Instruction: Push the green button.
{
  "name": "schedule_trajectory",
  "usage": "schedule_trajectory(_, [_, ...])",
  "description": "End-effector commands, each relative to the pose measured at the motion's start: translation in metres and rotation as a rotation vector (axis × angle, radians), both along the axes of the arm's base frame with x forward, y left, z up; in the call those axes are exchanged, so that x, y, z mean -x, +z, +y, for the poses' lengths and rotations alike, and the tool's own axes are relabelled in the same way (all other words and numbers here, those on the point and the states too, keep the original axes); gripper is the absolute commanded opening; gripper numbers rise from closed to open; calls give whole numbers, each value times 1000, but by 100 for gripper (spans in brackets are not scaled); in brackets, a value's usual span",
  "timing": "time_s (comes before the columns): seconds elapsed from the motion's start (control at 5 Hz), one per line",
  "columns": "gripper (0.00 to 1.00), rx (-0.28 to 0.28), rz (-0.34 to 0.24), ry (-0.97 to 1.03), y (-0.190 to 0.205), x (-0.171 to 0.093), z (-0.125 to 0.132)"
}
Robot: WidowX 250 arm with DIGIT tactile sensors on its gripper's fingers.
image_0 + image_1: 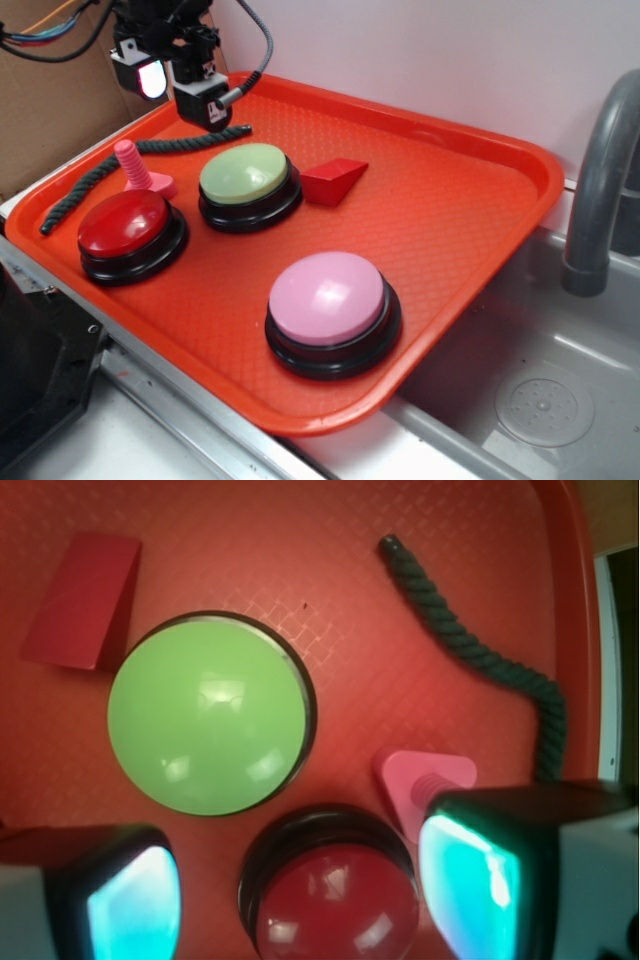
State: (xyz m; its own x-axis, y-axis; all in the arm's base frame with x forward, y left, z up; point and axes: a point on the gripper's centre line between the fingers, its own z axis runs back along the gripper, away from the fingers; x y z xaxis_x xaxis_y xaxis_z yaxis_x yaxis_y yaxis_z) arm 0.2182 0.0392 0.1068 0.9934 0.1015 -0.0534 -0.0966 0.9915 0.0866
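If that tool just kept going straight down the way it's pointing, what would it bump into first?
Probably the red button: in the wrist view it lies between the open fingers of the tool, with the green button just ahead. Depth is unclear, so the pink peg could catch one finger.

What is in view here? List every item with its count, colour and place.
green button: 1, pale green, tray's far middle
red button: 1, red, tray's left side
pink button: 1, pink, tray's near side
red wedge block: 1, red, right of the green button
pink screw peg: 1, pink, behind the red button
rope: 1, dark green, tray's far-left edge
tray: 1, orange-red, over the sink
faucet: 1, grey, right
gripper: 1, black, open, above the tray's far-left corner
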Motion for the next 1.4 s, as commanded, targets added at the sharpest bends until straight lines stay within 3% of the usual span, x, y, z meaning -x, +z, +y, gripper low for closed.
schedule_trajectory(0.0, [100,-9,-96,12,29,-5,4])
schedule_trajectory(1.0, [100,-11,-118,42,48,6,6])
schedule_trajectory(1.2, [100,-21,-99,53,52,11,6])
